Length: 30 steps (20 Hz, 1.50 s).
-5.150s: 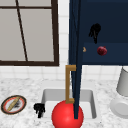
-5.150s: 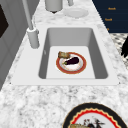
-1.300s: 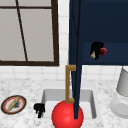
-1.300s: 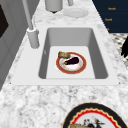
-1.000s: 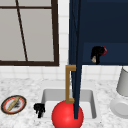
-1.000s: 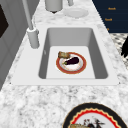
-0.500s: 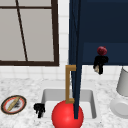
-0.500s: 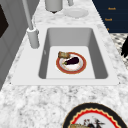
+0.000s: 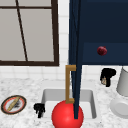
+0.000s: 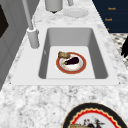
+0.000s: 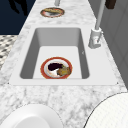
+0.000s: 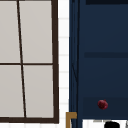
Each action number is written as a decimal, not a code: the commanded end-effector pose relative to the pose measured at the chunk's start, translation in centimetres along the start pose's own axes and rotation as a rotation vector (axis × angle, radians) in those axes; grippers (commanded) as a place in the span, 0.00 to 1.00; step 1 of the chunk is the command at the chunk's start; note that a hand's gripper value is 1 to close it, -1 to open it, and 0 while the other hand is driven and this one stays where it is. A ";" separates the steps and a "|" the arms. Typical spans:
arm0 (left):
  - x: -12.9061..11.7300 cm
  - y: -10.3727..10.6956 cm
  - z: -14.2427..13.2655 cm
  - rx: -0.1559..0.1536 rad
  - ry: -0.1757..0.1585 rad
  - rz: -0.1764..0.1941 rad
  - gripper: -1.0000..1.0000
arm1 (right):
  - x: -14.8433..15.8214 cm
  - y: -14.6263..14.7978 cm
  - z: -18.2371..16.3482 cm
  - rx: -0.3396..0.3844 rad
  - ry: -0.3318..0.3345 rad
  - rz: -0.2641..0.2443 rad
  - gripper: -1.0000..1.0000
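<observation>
Status of the right hand [image 9: 108, 74]: it has left the small dark red ball [image 9: 102, 50] and dropped out of the navy wall cabinet [image 9: 105, 30]; it now hangs below the cabinet's bottom edge, above the counter and just beside the white canister [image 9: 123, 82]. Half a second ago the hand was already just below the ball, at the cabinet's bottom edge; a clear gap now separates the two.

Finger state, right hand: closed round a small tan item (the pale patch at the hand's lower edge).

Position of the ball: on the cabinet's lower shelf, right of the edge-on open door [image 9: 76, 50]; unchanged over the last second; the upper view shows it at the same place [image 12: 102, 104], with nothing touching it. Judgement: the ball rests on the shelf unsupported, where it lay all along, and the hand's drop reads as carrying the small tan item down from the cabinet.

Status of the left hand [image 9: 39, 109]: idle in the air at the sink's [image 9: 87, 95] left front corner, unmoved; whether its fingers are clenched or relaxed cannot be told.

Surroundings, unchanged: a large red sphere [image 9: 67, 115] at the sink's front edge; a patterned plate [image 9: 5, 105] on the counter to the left; a red-rimmed plate [image 10: 71, 72] in the basin carrying an aubergine [image 10: 72, 60].
</observation>
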 end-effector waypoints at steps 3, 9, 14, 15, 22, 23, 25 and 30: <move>0.0 0.0 0.0 0.000 0.000 0.000 0.50 | -3.8 5.2 1.6 -0.001 0.000 0.000 1.00; 0.0 0.0 0.0 0.000 0.000 0.000 0.50 | -7.4 10.0 1.3 -0.035 -0.030 -0.024 1.00; 0.0 0.0 0.0 0.000 0.000 0.000 0.50 | -11.6 13.1 -0.6 -0.031 -0.036 -0.029 1.00; 0.0 0.0 0.0 0.000 0.000 0.000 0.50 | -12.5 13.7 -1.1 -0.028 -0.038 -0.030 1.00; 0.0 0.0 0.0 0.000 0.000 0.000 0.50 | -18.1 17.0 -5.9 -0.037 -0.037 -0.021 1.00; 0.0 0.0 0.0 0.000 0.000 0.000 0.50 | -18.8 17.5 -6.6 -0.037 -0.037 -0.021 1.00; 0.0 0.0 0.0 0.000 0.000 0.000 0.50 | -20.2 18.3 -8.3 -0.031 -0.032 -0.014 1.00; 0.0 0.0 0.0 0.000 0.000 0.000 0.50 | -23.9 20.4 -12.1 -0.038 -0.030 -0.011 1.00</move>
